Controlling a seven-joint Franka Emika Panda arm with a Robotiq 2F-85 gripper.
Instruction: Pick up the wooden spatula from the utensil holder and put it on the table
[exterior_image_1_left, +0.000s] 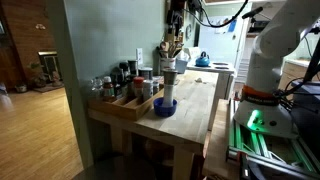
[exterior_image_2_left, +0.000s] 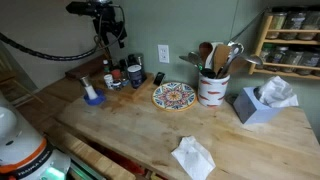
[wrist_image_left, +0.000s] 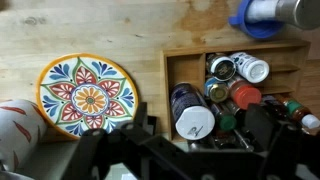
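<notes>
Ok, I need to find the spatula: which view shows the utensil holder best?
In an exterior view the utensil holder stands whole, utensils sticking up. The wrist view catches only what looks like its side. In an exterior view the utensil holder is small, partly hidden.

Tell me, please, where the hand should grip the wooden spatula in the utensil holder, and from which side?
Grip the wooden spatula on its exposed top end, above the rim of the utensil holder. It stands roughly upright among other utensils, lower part hidden inside, so coming from above and lifting straight up seems best. The crowding leaves little room for a sideways approach.
</notes>
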